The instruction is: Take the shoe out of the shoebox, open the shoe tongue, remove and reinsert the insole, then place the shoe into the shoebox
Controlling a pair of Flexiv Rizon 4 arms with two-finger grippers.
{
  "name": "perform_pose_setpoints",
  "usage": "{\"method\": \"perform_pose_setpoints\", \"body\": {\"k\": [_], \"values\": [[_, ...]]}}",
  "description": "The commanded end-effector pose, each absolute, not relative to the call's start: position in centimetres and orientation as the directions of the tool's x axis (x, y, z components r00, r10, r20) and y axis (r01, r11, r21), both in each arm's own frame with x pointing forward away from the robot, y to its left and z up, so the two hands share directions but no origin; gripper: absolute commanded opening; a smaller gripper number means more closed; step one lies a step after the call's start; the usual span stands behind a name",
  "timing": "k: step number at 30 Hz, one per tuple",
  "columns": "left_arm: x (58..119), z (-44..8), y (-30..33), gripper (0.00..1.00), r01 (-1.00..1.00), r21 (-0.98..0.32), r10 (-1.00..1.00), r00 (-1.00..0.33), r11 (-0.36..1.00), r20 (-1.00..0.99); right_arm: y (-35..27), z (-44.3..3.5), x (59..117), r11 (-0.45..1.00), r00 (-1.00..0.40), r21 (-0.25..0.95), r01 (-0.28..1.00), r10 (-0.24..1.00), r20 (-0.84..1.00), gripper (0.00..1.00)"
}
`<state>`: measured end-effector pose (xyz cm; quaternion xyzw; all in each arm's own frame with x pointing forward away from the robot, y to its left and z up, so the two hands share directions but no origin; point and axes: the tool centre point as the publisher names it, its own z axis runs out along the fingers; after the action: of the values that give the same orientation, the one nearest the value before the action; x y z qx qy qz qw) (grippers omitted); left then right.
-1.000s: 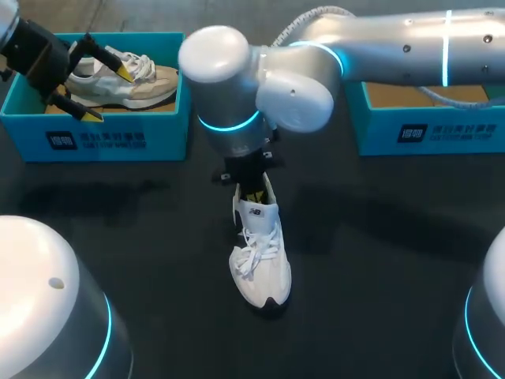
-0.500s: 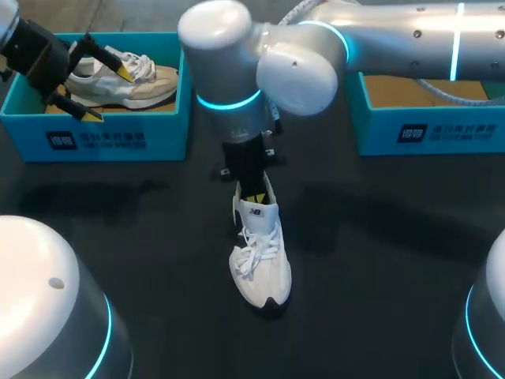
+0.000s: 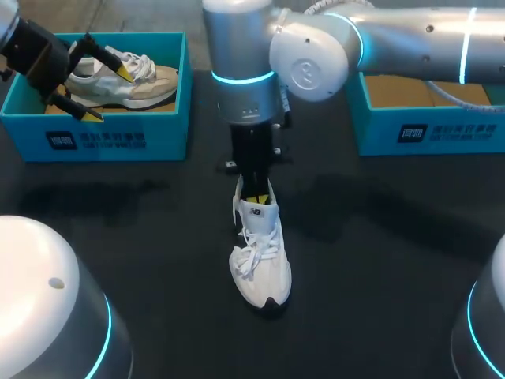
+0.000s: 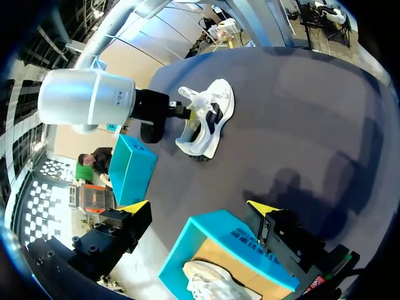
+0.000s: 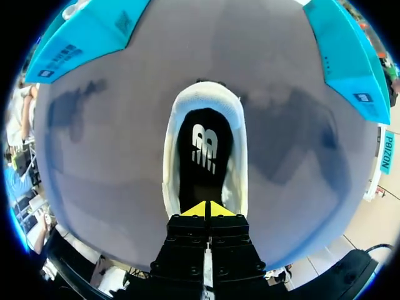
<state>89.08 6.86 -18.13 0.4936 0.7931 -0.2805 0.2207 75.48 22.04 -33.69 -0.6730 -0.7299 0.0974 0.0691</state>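
At the shoe's [image 3: 260,268] opening, the right tool [image 3: 254,197] was pressed together. The left tool [image 3: 110,95] hung spread over a box [image 3: 110,140].

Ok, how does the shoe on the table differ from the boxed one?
The table shoe stands on the table, toe toward the near edge; the boxed shoe lies crosswise in its shoebox. The table shoe is white with a dark toe; the boxed shoe has beige panels. The right gripper, shut, sits at the table shoe's opening; the left gripper hangs open over the boxed shoe. Both are laced.
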Motion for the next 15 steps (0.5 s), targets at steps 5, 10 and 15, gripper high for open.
{"method": "perform_pose_setpoints", "body": {"k": [5, 10, 15], "values": [[89.04, -18.09, 6.86, 1.00, 0.907, -0.225, 0.661, -0.415, 0.356, -0.625, 21.92, -34.85, 75.13, 0.064, -0.071, -0.244, 0.968, 0.997, -0.020, 0.41], [89.04, -18.09, 6.86, 1.00, 0.907, -0.225, 0.661, -0.415, 0.356, -0.625, 21.72, -34.70, 74.92, 0.052, -0.060, -0.243, 0.969, 0.998, -0.024, 0.91], [89.04, -18.09, 6.86, 1.00, 0.907, -0.225, 0.661, -0.415, 0.356, -0.625, 21.70, -34.80, 74.96, 0.056, -0.064, -0.247, 0.967, 0.998, -0.025, 1.00]]}}
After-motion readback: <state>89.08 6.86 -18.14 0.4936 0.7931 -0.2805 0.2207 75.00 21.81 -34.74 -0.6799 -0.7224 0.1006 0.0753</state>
